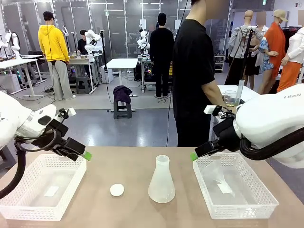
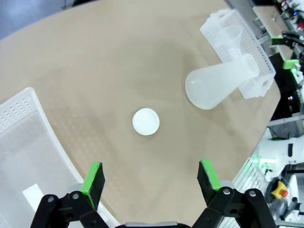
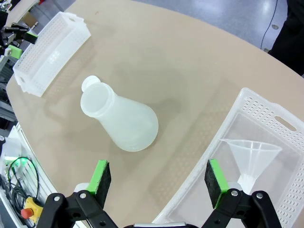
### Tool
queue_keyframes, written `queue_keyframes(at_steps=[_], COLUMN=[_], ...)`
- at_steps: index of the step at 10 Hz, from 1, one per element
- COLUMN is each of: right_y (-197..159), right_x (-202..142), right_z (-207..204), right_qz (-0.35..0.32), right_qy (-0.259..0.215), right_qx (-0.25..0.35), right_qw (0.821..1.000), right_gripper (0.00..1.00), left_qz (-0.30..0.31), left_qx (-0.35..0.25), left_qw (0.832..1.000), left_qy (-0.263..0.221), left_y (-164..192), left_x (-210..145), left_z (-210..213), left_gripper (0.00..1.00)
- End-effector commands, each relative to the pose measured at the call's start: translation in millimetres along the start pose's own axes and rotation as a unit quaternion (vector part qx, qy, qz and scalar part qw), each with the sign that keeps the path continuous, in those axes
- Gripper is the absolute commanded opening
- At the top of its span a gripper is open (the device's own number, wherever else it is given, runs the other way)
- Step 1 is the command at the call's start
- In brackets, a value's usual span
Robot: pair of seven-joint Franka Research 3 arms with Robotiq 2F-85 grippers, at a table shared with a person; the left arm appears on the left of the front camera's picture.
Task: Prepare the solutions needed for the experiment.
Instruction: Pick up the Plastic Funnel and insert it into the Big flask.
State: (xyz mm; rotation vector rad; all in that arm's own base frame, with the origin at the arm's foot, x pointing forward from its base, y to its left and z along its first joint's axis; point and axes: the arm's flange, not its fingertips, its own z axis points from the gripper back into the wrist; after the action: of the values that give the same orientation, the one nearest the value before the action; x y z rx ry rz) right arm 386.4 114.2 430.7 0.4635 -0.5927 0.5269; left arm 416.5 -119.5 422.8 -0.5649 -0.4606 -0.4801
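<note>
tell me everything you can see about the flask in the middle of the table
The conical flask is translucent, frosted white, plastic by its look: a wide base narrowing to a short open neck with a thick rim. It stands upright on the table, uncapped, no liquid visible inside. Nothing else touches it; a round white cap lies apart on its left.

My left arm (image 1: 16, 124) and right arm (image 1: 278, 118) wear smooth, rounded white shells; grey lettering (image 1: 292, 96) marks the right one. A thick black cable (image 1: 18, 173) runs beside each wrist. My left pincer (image 2: 151, 173) and right pincer (image 3: 159, 178) are matt black, their hinged links studded with small silver screws (image 2: 75, 195), each finger tipped with a bright green pad (image 3: 214, 183).
</note>
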Motion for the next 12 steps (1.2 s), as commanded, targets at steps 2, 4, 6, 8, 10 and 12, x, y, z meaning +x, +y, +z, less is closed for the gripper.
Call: queue_keyframes(at_steps=[2, 4, 6, 8, 10, 12], right_y=[3.0, 3.0, -4.4, -27.6, -40.6, -49.8], right_x=[-0.6, -0.6, 0.3, -5.3, -6.3, -7.3], right_z=[-1.7, -1.7, -2.6, -1.0, -0.8, -2.6], right_qz=[0.002, 0.002, -0.030, -0.087, -0.126, -0.169], right_qy=[0.000, 0.000, -0.028, -0.090, -0.112, -0.135], right_qx=[0.003, 0.003, 0.050, 0.190, 0.276, 0.348], right_qw=[1.000, 1.000, 0.998, 0.974, 0.946, 0.912], right_gripper=[1.00, 1.00, 1.00, 1.00, 1.00, 1.00], left_qz=[-0.009, -0.009, 0.070, 0.142, 0.171, 0.193], left_qx=[0.007, 0.007, -0.133, -0.280, -0.362, -0.465], left_qw=[1.000, 1.000, 0.988, 0.946, 0.912, 0.858], left_qy=[0.001, 0.001, -0.035, -0.085, -0.088, -0.103], left_y=[-4.5, -4.5, 0.9, 23.9, 37.6, 51.3], left_x=[-3.5, -3.5, 5.0, 7.7, 1.5, -11.0], left_z=[-2.6, -2.6, 6.1, 18.9, 18.5, 22.3], left_gripper=[1.00, 1.00, 1.00, 1.00, 1.00, 1.00])
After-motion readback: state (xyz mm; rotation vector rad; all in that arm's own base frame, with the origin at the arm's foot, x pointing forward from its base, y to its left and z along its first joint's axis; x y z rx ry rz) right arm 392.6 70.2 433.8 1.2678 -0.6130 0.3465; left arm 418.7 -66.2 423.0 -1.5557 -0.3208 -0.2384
